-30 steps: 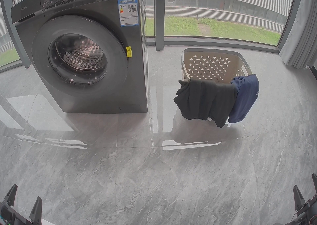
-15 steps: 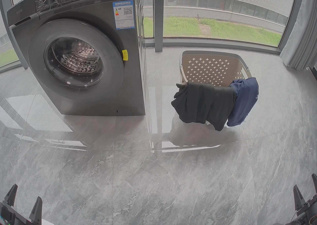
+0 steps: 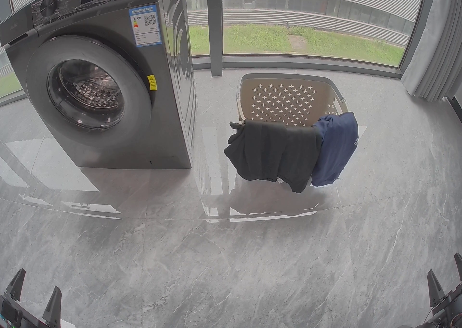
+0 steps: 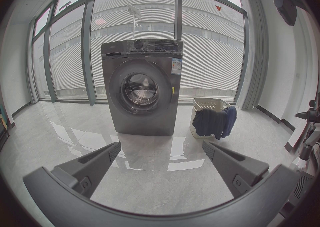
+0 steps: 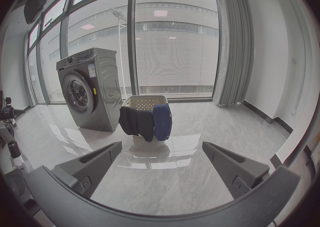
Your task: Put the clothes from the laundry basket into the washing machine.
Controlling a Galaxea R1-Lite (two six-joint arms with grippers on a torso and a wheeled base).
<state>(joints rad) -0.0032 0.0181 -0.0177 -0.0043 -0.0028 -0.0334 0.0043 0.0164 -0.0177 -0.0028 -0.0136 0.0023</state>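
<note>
The black cloth (image 3: 272,156) and blue cloth (image 3: 337,148) hang over the basket (image 3: 286,98) rim beside the washer (image 3: 101,88), so they look easy to pinch. Left gripper (image 3: 36,290) and right gripper (image 3: 443,269) sit low, well apart from them, fingers spread and empty, probably ready for grasping.

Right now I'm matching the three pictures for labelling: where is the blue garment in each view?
Head view: blue garment right of centre, draped over the basket front rim, beside the dark garment.
Left wrist view: blue garment on the basket's corner farthest from the washer.
Right wrist view: blue garment hanging beside the dark one, on the side away from the washer.
Shared landmark: the basket.
</note>
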